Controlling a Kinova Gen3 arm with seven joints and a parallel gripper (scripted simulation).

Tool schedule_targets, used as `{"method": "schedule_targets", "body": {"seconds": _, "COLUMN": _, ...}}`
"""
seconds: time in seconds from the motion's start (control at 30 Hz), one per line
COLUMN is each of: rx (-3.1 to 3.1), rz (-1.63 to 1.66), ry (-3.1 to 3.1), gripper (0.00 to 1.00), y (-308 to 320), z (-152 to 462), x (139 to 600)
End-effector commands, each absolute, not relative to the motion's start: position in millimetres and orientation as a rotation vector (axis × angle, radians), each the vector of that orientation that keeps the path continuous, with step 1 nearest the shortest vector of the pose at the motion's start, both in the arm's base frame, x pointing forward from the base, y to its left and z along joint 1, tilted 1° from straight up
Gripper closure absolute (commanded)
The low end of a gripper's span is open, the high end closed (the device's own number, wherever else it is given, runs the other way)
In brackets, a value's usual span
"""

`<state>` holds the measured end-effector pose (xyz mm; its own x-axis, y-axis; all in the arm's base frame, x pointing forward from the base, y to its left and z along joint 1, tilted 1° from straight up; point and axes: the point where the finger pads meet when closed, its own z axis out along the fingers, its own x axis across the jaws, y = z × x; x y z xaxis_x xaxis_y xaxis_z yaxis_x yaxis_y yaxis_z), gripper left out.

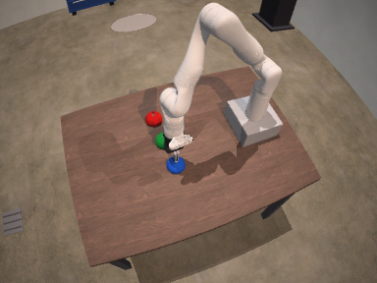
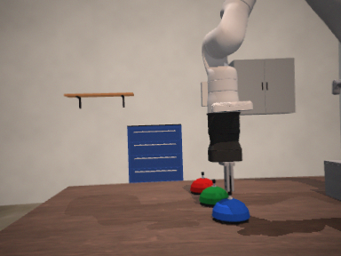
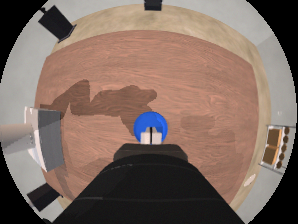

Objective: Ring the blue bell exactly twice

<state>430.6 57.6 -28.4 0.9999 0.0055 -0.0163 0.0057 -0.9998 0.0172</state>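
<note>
The blue bell (image 1: 176, 166) (image 2: 231, 211) (image 3: 152, 123) sits on the brown table (image 1: 123, 197), nearest the front of a row of three bells. My gripper (image 1: 176, 156) (image 2: 228, 191) (image 3: 150, 132) is shut, with nothing between its fingers. It points straight down and its fingertips rest on top of the blue bell, where the button is; the button itself shows just under them. The green bell (image 1: 160, 141) (image 2: 213, 195) and the red bell (image 1: 153, 118) (image 2: 202, 185) stand behind the blue one, apart from the gripper.
The arm's grey base block (image 1: 253, 121) stands at the table's right side. A blue drawer cabinet (image 2: 154, 153), a wall shelf (image 2: 99, 94) and a grey wall cabinet (image 2: 266, 85) are beyond the table.
</note>
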Motion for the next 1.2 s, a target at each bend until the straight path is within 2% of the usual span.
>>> {"method": "schedule_targets", "body": {"seconds": 0.0, "rx": 3.124, "rz": -0.026, "ry": 0.009, "gripper": 0.83, "y": 57.7, "z": -28.4, "x": 430.4}}
{"method": "schedule_targets", "body": {"seconds": 1.17, "rx": 3.124, "rz": -0.026, "ry": 0.009, "gripper": 0.83, "y": 57.6, "z": -32.4, "x": 430.3}}
